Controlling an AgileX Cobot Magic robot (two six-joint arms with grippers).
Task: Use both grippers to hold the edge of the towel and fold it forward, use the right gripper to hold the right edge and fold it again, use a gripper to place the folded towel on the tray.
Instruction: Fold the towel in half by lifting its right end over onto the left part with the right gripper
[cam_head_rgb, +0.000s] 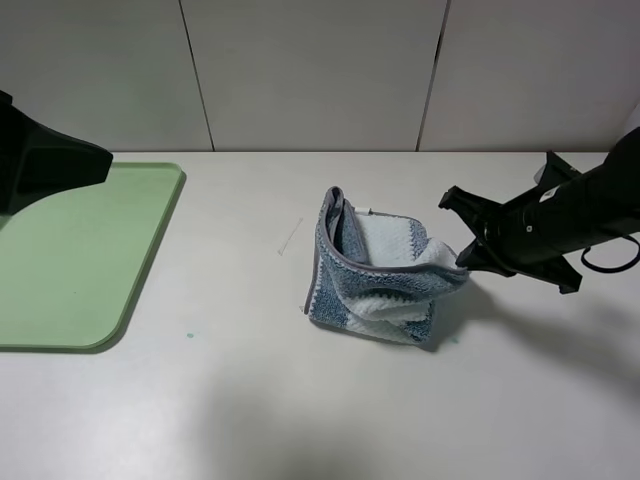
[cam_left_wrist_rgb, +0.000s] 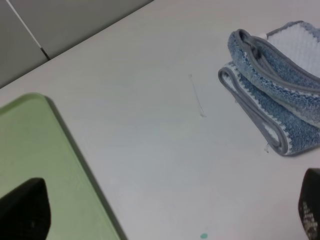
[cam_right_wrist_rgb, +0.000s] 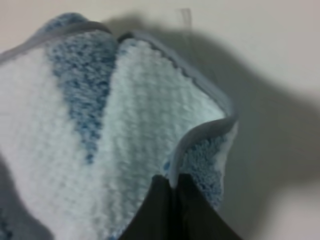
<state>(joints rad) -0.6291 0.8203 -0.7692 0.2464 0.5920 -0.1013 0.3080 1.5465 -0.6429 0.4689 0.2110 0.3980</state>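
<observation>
The striped white and blue-grey towel (cam_head_rgb: 375, 270) lies folded in the middle of the table, its right edge lifted off the surface. My right gripper (cam_head_rgb: 466, 260) is shut on that edge. In the right wrist view the black fingers (cam_right_wrist_rgb: 192, 210) pinch the grey trim of the towel (cam_right_wrist_rgb: 125, 125). The light-green tray (cam_head_rgb: 80, 260) lies at the far left, and my left arm (cam_head_rgb: 40, 160) hovers over its back part. In the left wrist view my left gripper (cam_left_wrist_rgb: 167, 217) is open and holds nothing, with the tray (cam_left_wrist_rgb: 45, 165) and the towel (cam_left_wrist_rgb: 272, 102) both below it.
A thin pale scratch or thread (cam_head_rgb: 291, 237) marks the table left of the towel. A small green speck (cam_head_rgb: 188, 336) lies near the tray's front corner. Grey wall panels (cam_head_rgb: 310, 70) close the back.
</observation>
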